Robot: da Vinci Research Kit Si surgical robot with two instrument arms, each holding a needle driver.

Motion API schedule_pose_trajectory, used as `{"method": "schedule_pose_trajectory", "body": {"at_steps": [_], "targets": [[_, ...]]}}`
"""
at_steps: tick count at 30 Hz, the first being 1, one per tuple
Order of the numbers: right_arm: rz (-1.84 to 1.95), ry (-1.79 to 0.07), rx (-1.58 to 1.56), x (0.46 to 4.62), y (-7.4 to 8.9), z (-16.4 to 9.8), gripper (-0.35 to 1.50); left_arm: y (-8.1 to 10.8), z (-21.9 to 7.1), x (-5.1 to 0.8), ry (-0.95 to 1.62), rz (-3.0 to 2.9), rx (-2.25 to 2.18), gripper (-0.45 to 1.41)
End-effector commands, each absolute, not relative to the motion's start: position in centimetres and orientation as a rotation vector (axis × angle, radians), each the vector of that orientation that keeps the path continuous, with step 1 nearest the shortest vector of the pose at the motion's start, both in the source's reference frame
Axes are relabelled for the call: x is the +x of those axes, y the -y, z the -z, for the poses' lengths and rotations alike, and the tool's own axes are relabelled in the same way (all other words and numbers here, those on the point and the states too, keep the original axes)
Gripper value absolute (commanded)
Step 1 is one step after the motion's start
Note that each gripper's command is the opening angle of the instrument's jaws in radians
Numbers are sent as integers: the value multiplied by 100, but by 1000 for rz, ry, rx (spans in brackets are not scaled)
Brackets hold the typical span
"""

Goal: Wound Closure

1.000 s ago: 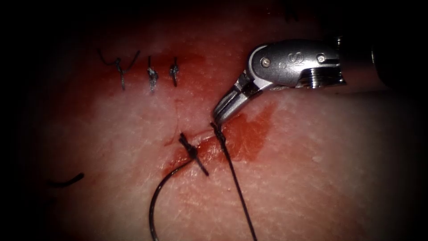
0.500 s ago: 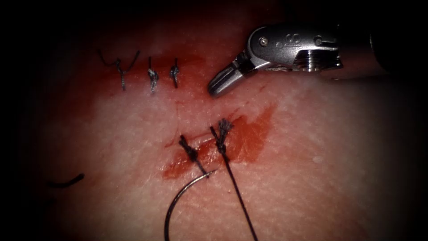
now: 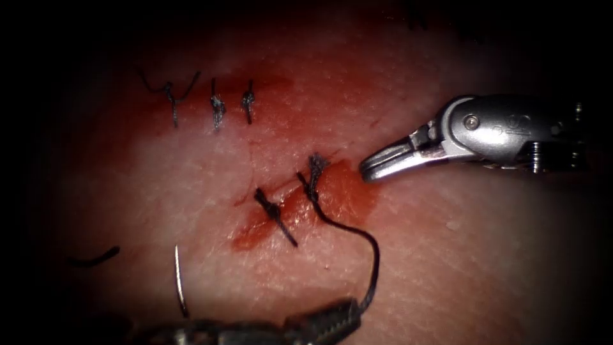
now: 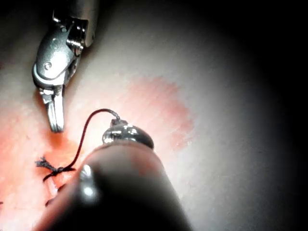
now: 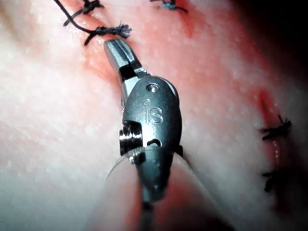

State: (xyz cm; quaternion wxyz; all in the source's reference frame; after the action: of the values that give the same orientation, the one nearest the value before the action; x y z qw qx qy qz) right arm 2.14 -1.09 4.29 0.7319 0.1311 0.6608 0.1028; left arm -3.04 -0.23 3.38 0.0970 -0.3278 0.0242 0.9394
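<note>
The left tool (image 3: 332,317), entering at 6 o'clock in the endoscope view, clenches the thread (image 3: 357,236), which arcs up to a frayed knot (image 3: 313,176) on the cut (image 3: 281,201). The right tool (image 3: 377,167), at 3 o'clock of that knot, is closed and holds nothing. The needle (image 3: 180,281) juts up from the left tool, at 8 o'clock from the cut.

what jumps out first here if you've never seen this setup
The right tool, jaws shut on nothing, hovers beside the frayed knot in the red fluid. From that knot the thread curves down to the left tool, which holds it. The needle juts up from the left tool, lower left.
</note>
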Motion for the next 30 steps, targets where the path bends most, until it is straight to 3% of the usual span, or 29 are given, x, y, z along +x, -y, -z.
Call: {"method": "schedule_pose_trajectory", "body": {"at_steps": [1, 4, 7, 8, 9, 16, 18, 19, 20, 21, 22, 23, 30], "targets": [[-237, -1465, 273, 220, 121, -428, -35, 23, -341, -307, -72, -2794, -974, -45], [-275, -1506, 236, 227, 127, -421, -33, 6, -332, -298, -89, -2841, -975, -45], [-301, -1511, 199, 235, 126, -421, 27, -2, -329, -291, -90, -2857, -972, -45], [-324, -1492, 149, 242, 122, -424, 66, -8, -328, -284, -91, -2872, -962, -45], [-338, -1486, 136, 244, 120, -426, 69, -11, -328, -281, -93, -2878, -954, -45], [-382, -1484, 92, 258, 115, -433, 59, -29, -332, -259, -134, -2932, -898, -45], [-373, -1493, 84, 271, 117, -437, 37, -41, -337, -251, -142, -2949, -895, -45], [-367, -1497, 81, 281, 120, -441, 17, -49, -342, -248, -146, -2965, -896, -45], [-367, -1497, 81, 281, 120, -441, 17, -49, -342, -248, -146, -2965, -896, -45], [-367, -1496, 76, 285, 122, -443, 5, -52, -344, -247, -147, -2971, -897, -45], [-362, -1497, 71, 293, 126, -448, -26, -60, -351, -247, -134, -2980, -942, -45], [-361, -1496, 67, 296, 127, -450, -35, -64, -355, -247, -124, -2981, -971, -45], [-347, -1507, 66, 303, 129, -459, -35, -78, -374, -243, -92, -2968, -1054, -45]]}}
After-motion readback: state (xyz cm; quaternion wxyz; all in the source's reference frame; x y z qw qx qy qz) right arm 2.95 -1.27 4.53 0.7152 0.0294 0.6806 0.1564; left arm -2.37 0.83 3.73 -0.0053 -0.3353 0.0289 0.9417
